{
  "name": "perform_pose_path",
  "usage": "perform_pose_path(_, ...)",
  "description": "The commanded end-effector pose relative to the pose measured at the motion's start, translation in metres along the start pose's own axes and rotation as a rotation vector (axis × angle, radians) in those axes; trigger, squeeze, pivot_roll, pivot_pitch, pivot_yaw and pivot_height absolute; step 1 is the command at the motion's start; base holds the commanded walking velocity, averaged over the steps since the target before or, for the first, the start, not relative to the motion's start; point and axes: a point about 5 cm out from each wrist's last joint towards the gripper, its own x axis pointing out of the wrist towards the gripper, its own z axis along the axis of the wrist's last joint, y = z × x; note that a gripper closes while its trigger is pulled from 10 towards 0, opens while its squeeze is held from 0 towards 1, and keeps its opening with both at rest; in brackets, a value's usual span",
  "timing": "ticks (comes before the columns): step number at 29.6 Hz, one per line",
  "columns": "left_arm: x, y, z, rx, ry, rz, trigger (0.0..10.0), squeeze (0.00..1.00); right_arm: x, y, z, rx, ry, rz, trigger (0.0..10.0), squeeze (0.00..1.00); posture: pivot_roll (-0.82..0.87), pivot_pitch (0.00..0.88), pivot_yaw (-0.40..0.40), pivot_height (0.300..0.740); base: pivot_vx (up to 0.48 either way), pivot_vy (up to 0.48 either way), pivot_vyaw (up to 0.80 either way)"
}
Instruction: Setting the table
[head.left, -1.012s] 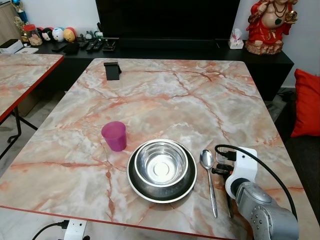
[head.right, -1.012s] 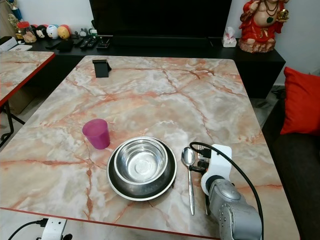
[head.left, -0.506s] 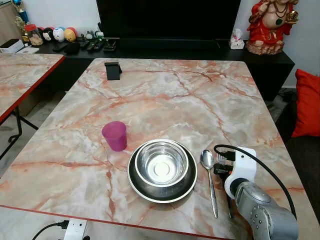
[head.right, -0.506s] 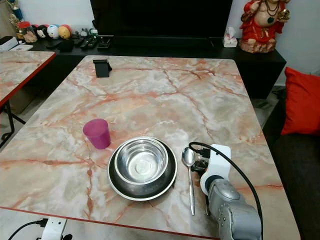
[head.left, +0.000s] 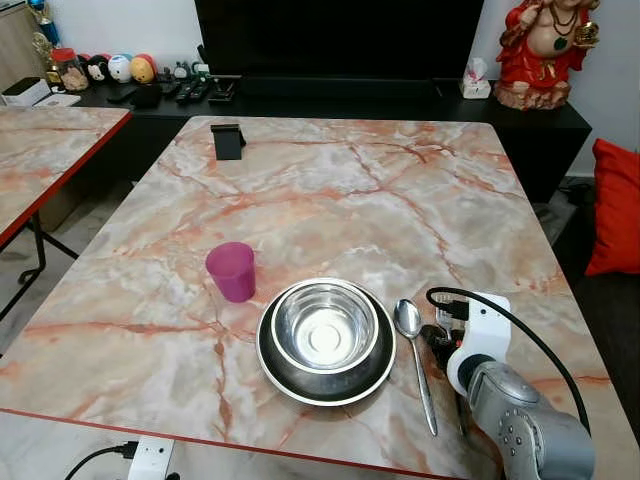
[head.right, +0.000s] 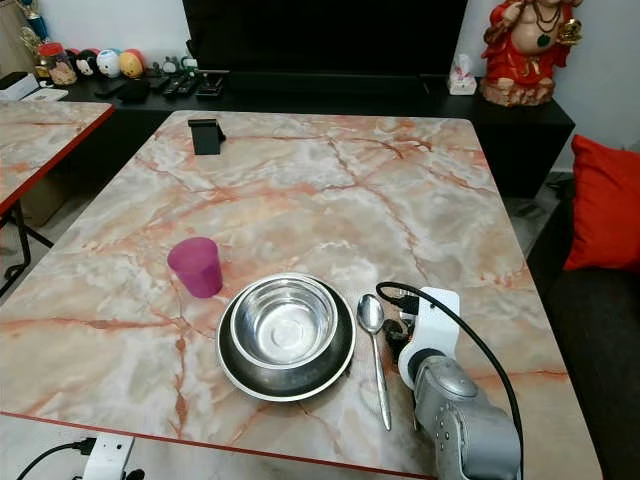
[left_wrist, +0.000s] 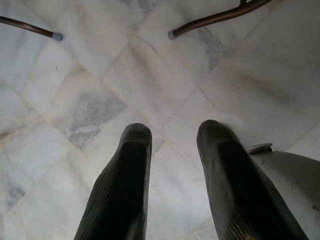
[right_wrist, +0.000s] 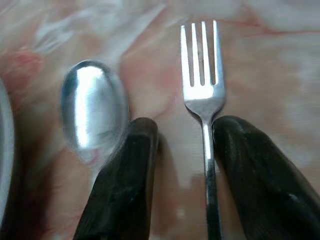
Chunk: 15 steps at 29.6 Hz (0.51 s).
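Marble table (head.left: 330, 190) spreads before me, a TV unit beyond it. Near my edge sit a pink cup (head.left: 231, 271), a steel bowl (head.left: 325, 327) nested in a plate (head.left: 275, 368), then a spoon (head.left: 413, 345) just right of the plate. My right gripper (right_wrist: 182, 150) rests low over the fork (right_wrist: 201, 90), fingers (right_wrist: 125, 175) parted, straddling the handle; one pad looks to touch it, but I judge no firm grasp. The fork's long axis runs straight ahead along my fingers, tines pointing away, parallel to the spoon. My left gripper (left_wrist: 172, 145) hangs slack and parted over the floor (left_wrist: 100, 75).
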Motion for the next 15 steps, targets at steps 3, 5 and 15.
perform_pose_path(3,-0.001,0.002,-0.004,0.004,0.022,-0.002,10.0,0.0,-0.001,-0.008,0.007,-0.025,-0.027,-0.056,10.0,0.0,0.0,0.04,0.028,0.74,0.0,0.0,0.0)
perform_pose_path(5,-0.001,0.001,-0.004,0.004,0.022,-0.003,10.0,0.0,-0.002,-0.012,0.013,-0.085,-0.052,-0.102,10.0,0.0,0.0,0.04,0.028,0.74,0.0,0.0,0.0)
perform_pose_path(15,-0.001,0.001,-0.004,0.007,0.022,-0.006,10.0,0.0,-0.005,-0.007,0.026,-0.016,-0.127,-0.078,10.0,0.0,0.0,0.041,0.03,0.74,0.0,0.0,0.0)
